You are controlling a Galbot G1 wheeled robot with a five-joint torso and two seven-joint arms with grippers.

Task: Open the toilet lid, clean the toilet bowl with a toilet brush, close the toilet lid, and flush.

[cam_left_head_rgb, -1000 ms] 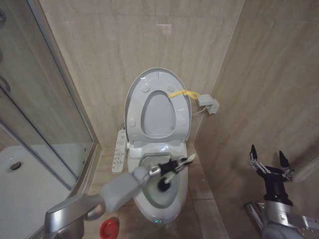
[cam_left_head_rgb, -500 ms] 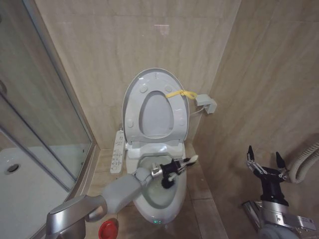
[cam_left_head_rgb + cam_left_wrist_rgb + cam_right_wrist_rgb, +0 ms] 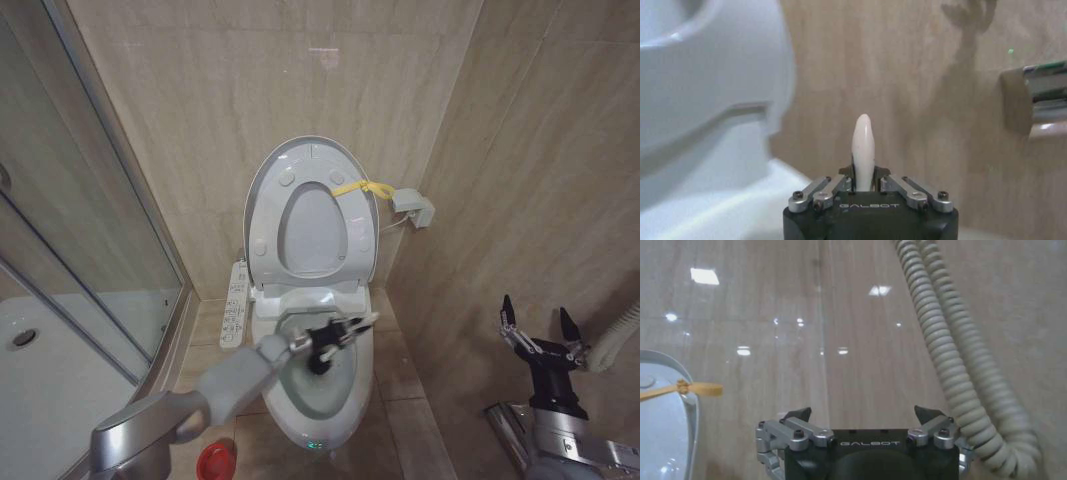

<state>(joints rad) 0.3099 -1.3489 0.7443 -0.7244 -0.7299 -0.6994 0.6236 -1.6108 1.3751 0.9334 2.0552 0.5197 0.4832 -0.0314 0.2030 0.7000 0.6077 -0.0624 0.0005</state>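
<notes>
Head view: left claw (image 3: pixel 330 340) grips toilet brush (image 3: pixel 322 358) (over toilet bowl (image 3: pixel 345 395)).

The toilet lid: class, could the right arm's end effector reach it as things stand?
Probably yes. The right end effector hangs open and empty beside the toilet bowl; the raised toilet lid faces it across bare wall and floor. The left end effector, holding the toilet brush, sits lower.

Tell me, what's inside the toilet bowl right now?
The toilet brush, held by the left gripper, has its black head down in the toilet bowl. The gripper covers part of the basin, so what lies beneath it cannot be seen.
</notes>
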